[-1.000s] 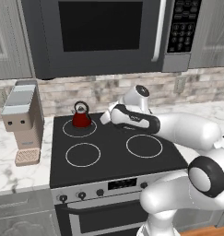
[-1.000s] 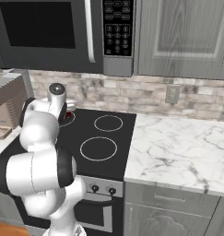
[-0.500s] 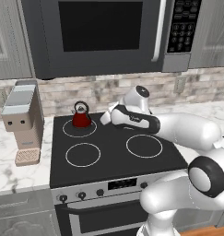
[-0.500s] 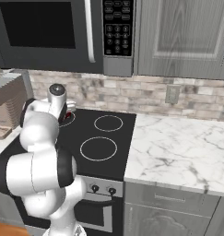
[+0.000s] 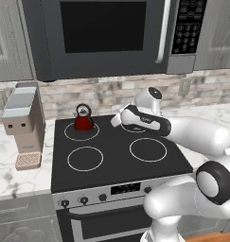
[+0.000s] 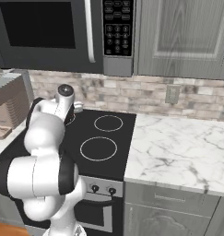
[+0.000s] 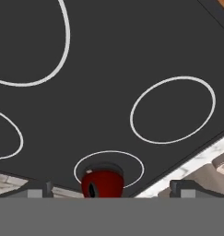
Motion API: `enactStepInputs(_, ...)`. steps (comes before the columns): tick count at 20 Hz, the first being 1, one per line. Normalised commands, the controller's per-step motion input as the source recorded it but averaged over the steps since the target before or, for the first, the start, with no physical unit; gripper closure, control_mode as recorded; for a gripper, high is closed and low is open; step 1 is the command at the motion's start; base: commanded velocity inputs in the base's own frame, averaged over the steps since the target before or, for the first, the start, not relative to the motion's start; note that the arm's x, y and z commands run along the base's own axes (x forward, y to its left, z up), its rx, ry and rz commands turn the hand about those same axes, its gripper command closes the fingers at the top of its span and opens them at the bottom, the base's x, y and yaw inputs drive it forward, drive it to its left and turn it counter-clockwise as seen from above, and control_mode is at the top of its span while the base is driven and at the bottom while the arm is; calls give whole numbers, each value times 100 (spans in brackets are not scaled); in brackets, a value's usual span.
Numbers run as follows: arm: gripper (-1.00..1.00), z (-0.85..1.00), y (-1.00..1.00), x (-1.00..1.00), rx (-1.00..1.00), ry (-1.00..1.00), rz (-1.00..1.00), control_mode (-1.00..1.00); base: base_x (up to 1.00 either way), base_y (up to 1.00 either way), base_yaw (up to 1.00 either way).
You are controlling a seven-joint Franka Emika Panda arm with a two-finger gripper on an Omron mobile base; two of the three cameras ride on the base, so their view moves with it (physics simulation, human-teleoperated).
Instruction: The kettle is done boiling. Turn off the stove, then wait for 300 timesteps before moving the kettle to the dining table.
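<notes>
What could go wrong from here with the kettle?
The kettle sits on the back left burner of the stove, small inside its ring, so a sideways approach could knock it over. The open gripper hovers to the right of it, not yet around the thin looped handle; a misaligned close may miss. The coffee machine stands close to that side, limiting swing room.

Little visible change across the second. The arm has shifted slightly right over the stove (image 5: 116,156), with the gripper (image 7: 113,188) as wide open as before and nothing between its tips. The kettle (image 5: 83,119) sits on the same back-left burner ring, not shifted or tilted. Base cameras have not moved; framing of both base views matches the earlier ones.
</notes>
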Motion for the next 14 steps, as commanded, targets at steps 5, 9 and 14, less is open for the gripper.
enactStepInputs(5, -100, -1, -36, 6, 0, 0, 0, -100, 0, 0, 0)
enactStepInputs(9, -100, 0, -28, 9, 0, 1, 0, -100, 0, 0, 0)
enactStepInputs(14, -100, 1, -10, 12, 0, 4, 0, -100, 0, 0, 0)
